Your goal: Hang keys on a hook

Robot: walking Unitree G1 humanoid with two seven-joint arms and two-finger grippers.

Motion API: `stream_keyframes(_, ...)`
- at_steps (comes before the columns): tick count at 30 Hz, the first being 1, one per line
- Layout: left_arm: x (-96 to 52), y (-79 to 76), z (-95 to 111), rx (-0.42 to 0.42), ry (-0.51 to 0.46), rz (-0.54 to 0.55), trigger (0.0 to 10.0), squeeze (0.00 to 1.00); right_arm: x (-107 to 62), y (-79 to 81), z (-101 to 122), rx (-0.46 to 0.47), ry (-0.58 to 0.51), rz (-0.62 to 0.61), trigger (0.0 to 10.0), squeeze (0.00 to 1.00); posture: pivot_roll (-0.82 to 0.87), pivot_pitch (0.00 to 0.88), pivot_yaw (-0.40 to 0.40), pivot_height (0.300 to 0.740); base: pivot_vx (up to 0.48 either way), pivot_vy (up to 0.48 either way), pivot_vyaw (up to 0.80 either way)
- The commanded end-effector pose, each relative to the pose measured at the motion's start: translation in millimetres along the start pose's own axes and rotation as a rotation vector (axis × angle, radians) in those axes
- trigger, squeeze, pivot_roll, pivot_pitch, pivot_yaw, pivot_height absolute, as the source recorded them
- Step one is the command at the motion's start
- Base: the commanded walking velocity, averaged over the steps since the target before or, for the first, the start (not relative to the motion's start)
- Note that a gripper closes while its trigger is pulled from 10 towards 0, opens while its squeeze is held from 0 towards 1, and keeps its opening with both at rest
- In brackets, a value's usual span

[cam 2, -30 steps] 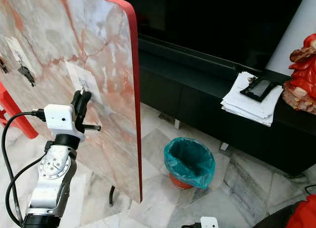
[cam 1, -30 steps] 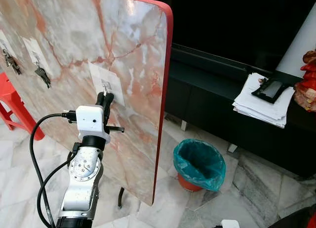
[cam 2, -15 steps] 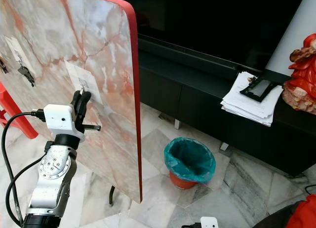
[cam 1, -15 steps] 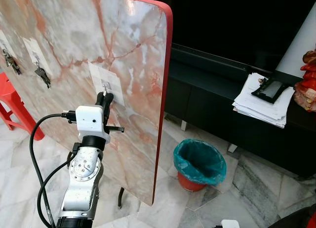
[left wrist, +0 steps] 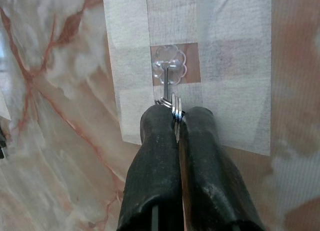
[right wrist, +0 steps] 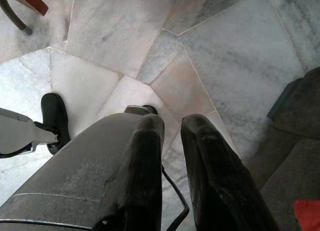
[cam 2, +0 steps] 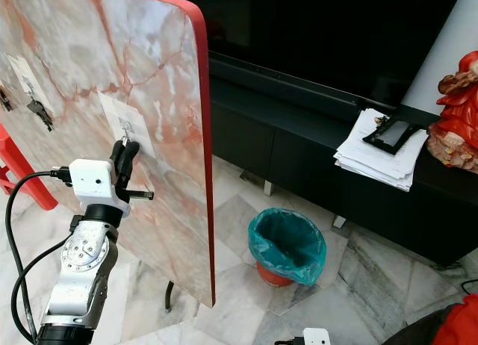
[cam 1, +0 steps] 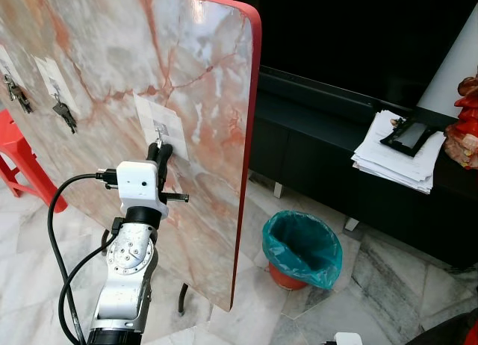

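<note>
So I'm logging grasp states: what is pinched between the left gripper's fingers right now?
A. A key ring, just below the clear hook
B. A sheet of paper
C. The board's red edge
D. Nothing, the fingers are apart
A: in the left wrist view the left gripper is shut on the key ring, right under the clear hook on the marble board.

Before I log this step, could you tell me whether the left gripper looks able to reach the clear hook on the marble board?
Probably yes. The left gripper, shut on the key ring, sits just under the clear hook with nothing between them.
</note>
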State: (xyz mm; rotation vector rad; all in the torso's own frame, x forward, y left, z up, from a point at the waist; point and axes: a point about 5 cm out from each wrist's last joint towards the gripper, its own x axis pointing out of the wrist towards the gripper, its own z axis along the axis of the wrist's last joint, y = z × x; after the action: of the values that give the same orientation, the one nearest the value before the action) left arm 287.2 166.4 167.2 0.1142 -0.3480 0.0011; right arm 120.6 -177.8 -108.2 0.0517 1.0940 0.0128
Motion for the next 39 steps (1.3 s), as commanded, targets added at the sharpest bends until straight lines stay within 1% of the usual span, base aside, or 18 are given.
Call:
stream_keyframes(1,-0.8,-0.2,-6.2,0.006,0.040,0.005,10.0,0.00,-1.4,0.3,-8.7,-0.002,0.035,0.004,10.0,0.00,-0.05,0.038,-0.051,0.740,0.000,0.000,0.00)
stream_keyframes(11,-0.7,-0.1,-4.0,0.008,0.027,0.003,10.0,0.00,-1.4,0.2,-8.9,-0.003,0.036,0.004,10.0,0.00,-0.05,0.039,-0.052,0.740,0.000,0.000,0.00)
stream_keyframes(15,-0.1,-2.8,-4.3,0.025,0.033,-0.020,10.0,0.00,-1.4,0.2,-8.8,-0.003,0.036,0.004,10.0,0.00,-0.05,0.039,-0.052,0.740,0.000,0.000,0.00)
stream_keyframes(19,0.1,-5.3,-4.4,0.024,0.030,-0.034,10.0,0.00,-1.4,0.2,-8.8,-0.004,0.036,0.003,10.0,0.00,-0.05,0.039,-0.052,0.740,0.000,0.000,0.00)
stream_keyframes(23,-0.6,-7.5,-6.5,0.019,0.045,-0.043,10.0,0.00,-1.4,0.3,-8.7,-0.004,0.036,0.003,10.0,0.00,-0.05,0.038,-0.052,0.740,0.000,0.000,0.00)
stream_keyframes(27,-2.8,-9.1,-15.4,0.026,0.100,-0.062,10.0,0.00,-1.4,0.3,-8.8,-0.003,0.036,0.003,10.0,0.00,-0.05,0.038,-0.052,0.740,0.000,0.000,0.00)
stream_keyframes(39,-2.2,-10.2,-12.8,0.032,0.090,-0.073,10.0,0.00,-1.4,0.3,-9.0,-0.003,0.036,0.003,10.0,0.00,-0.05,0.039,-0.052,0.740,0.000,0.000,0.00)
